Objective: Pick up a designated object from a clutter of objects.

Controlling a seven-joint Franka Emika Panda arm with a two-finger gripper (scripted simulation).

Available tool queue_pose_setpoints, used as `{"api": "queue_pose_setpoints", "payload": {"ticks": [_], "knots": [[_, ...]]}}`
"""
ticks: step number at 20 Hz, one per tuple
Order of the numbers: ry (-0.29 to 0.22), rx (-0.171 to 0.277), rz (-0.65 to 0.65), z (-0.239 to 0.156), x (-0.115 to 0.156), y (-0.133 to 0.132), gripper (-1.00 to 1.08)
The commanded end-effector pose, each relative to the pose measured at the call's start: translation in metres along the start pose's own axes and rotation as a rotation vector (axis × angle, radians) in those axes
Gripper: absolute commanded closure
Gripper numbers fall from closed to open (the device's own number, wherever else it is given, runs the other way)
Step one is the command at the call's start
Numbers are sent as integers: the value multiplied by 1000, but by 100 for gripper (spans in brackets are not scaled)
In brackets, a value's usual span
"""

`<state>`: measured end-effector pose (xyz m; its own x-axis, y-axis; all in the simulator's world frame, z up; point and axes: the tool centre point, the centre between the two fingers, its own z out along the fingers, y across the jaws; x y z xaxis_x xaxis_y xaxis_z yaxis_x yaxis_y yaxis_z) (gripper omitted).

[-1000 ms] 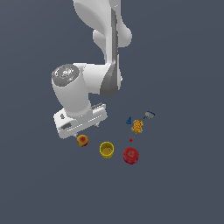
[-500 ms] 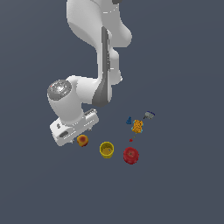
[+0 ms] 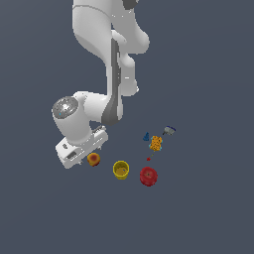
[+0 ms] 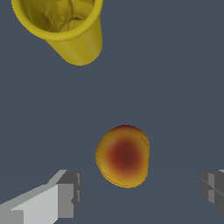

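The ball (image 4: 124, 156) below my wrist is small and round like a fruit, yellow-orange around its rim with a dark red patch at its centre, smooth and a little flattened on one side. In the exterior view the same ball (image 3: 93, 158) shows orange with a dark red spot and lies just under my hand, at about five o'clock from the white wrist housing. My gripper (image 4: 140, 194) is spread wide: one grey fingertip (image 4: 65, 194) stands on one side of the ball and the other on the far side, neither touching it, with the ball lying in the gap between them. The yellow cup (image 3: 120, 169) stands upright near the ball, at about four o'clock from it in the exterior view, its mouth open and its inside creased and uneven in the wrist view. The red disc (image 3: 148, 176) lies beside the cup at its three o'clock. Farther off, at about two o'clock from the cup, sit the orange speckled block (image 3: 156, 143), the tiny blue cone (image 3: 146, 136) just beside it, and the small grey-blue piece (image 3: 169, 130) beyond. The worktop (image 3: 208, 198) is a flat, plain dark slate grey with no markings, and it fills the whole background with no visible edge or wall.
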<state>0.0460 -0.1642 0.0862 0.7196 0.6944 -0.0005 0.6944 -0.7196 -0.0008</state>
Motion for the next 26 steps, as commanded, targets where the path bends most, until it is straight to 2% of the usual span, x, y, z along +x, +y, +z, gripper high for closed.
{"api": "queue_pose_setpoints", "payload": {"ticks": [1, 6, 14, 19, 20, 26], "knots": [[0, -1, -6, 1, 0, 1, -92], [0, 0, -3, 7, 0, 0, -92], [0, -1, -5, 44, -1, -1, -92], [0, -1, -6, 51, -1, 1, -92], [0, -1, -6, 51, -1, 1, 108], [0, -1, -6, 51, -1, 1, 108]]}}
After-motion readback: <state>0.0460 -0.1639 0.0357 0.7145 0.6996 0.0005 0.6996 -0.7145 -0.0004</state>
